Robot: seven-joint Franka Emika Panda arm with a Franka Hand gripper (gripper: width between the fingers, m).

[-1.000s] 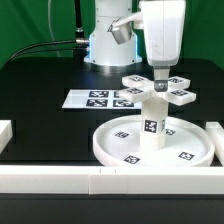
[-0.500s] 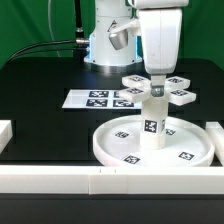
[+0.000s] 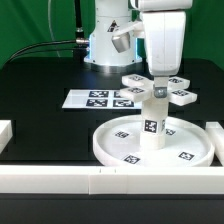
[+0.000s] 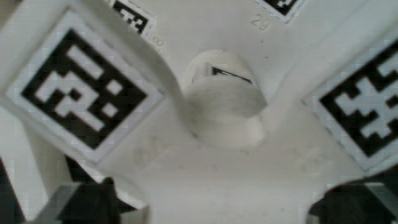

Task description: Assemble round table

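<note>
The large round disc (image 3: 105, 150) lies flat at the front of the table. The short thick leg (image 3: 153, 125) stands upright on its middle. The small cross-shaped piece (image 3: 178, 96) sits on top of the leg. My gripper (image 3: 158, 88) comes straight down on the cross's centre and is open around it. In the wrist view the cross-shaped piece (image 4: 196, 160) fills the picture, with tags on its arms. It lies between my two dark fingertips (image 4: 86, 200), and my gripper (image 4: 222, 205) spans its middle. The leg is partly hidden there.
The marker board (image 3: 95, 99) lies flat behind the disc, towards the exterior view's left. A long white rail (image 3: 60, 180) runs along the front edge, with white blocks at the left (image 3: 5, 132) and right (image 3: 214, 135). The robot base (image 3: 105, 45) stands at the back.
My hand has come down a little, and the cross-shaped piece has stayed as it was on top of the leg. The disc and leg stay put.
</note>
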